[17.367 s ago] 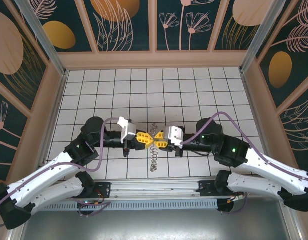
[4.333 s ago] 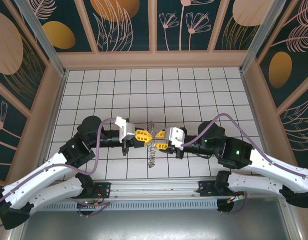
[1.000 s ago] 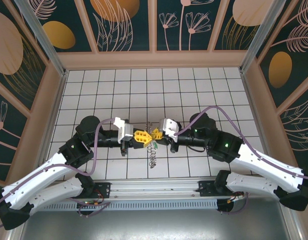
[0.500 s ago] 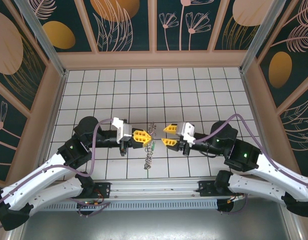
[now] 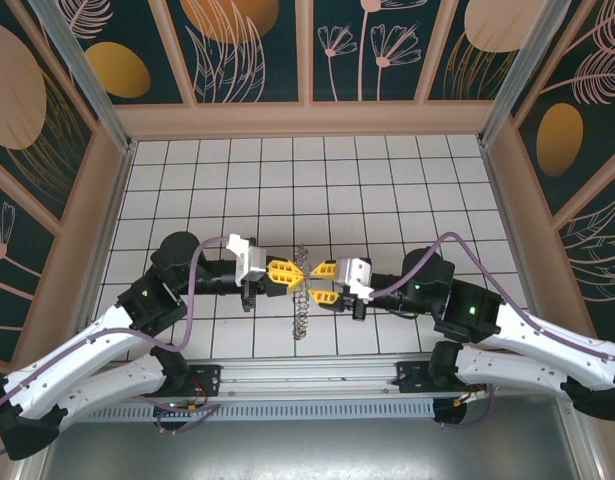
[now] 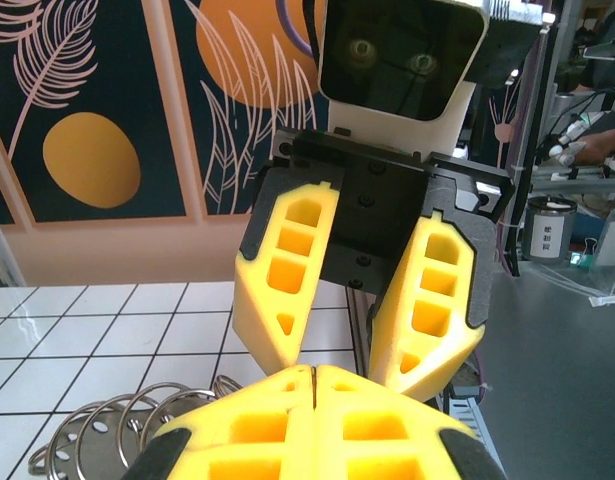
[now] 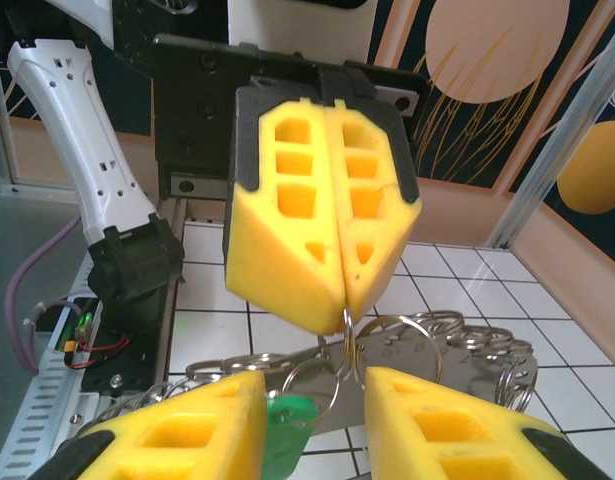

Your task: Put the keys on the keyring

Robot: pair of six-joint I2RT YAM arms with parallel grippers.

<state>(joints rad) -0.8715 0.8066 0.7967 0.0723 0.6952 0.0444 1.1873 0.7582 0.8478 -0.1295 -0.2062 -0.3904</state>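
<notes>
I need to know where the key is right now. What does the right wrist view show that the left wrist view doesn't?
From the right wrist: the pale-green key close by the open right gripper, and the left gripper shut on a ring of the keyring. From the left wrist: the right gripper head-on, its fingers apart. In both: the keyring's silvery rings and the white tiled table.
</notes>
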